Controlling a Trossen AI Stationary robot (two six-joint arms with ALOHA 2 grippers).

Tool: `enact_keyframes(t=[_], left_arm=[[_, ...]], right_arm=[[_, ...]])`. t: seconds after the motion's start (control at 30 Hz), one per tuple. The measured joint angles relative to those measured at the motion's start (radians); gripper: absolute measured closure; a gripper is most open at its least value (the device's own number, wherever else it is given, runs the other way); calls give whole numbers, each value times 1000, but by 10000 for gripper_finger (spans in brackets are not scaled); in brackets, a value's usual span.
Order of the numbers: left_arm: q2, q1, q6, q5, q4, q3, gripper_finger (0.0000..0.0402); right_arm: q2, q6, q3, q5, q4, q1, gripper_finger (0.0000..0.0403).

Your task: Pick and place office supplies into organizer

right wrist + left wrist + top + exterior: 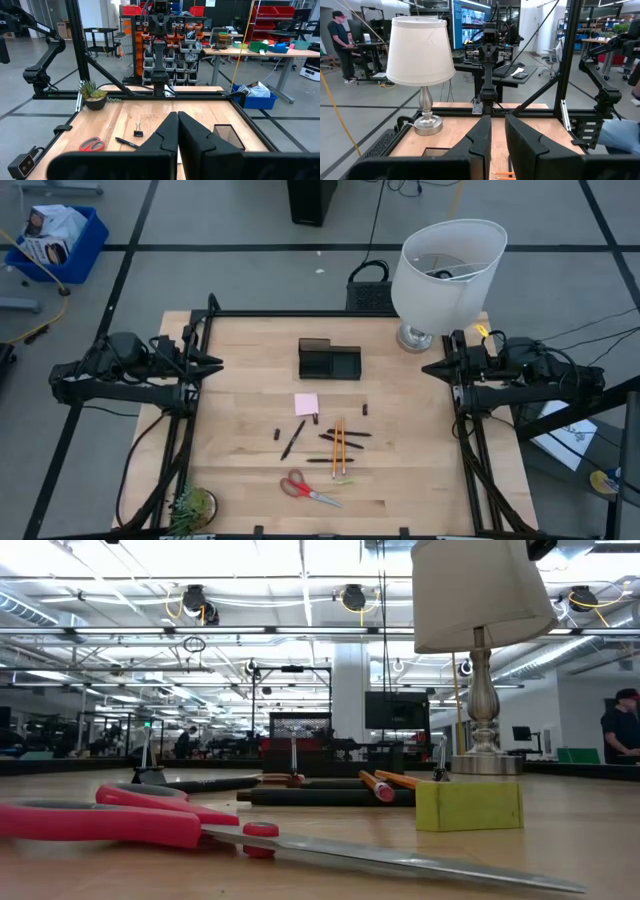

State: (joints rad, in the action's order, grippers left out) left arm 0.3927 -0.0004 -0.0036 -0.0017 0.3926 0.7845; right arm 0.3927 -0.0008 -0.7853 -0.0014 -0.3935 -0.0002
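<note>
L gripper [215, 362] parked at the table's left edge, tips nearly together w/ just a thin slit between them, holding nothing, touching nothing. R gripper [430, 367] at the right edge, clenched tight, fingers pressed flat together, also empty. Both point inward across the wood, well apart from the supplies.

Readable writing: none I can make out on the table items.

Organizer [328, 360]: black, boxy, taller cup section on one end and a lower tray beside it, sits mid-table toward the far side. Pink sticky-note pad [306, 404], square, lies just in front of it. Two orange-yellow pencils [339, 447] side by side, w/ thin black pens [292, 440] scattered around them and small dark bits nearby. Red-handled scissors [309, 489], metal blades, lie closest to the near edge.

Table [240, 390] is pale butcher-block wood w/ a black frame. White fabric lampshade [447, 272] on a silver base at the far right corner; small green plant [192, 507] at the near left corner.
</note>
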Motion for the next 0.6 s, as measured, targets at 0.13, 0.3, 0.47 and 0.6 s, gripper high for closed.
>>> enact_keyframes(t=[0.13,0.3,0.47,0.6], left_arm=[[0,0,0,0,0,0,339],[0,0,0,0,0,0,339],[0,0,63,-2,-13,0,339],[0,0,44,-5,-66,0,339]], right_arm=[[4,-2,0,0,21,0,403],[25,28,0,-2,82,0,403],[29,237,50,-40,152,4,403],[39,225,221,-206,323,5,403]])
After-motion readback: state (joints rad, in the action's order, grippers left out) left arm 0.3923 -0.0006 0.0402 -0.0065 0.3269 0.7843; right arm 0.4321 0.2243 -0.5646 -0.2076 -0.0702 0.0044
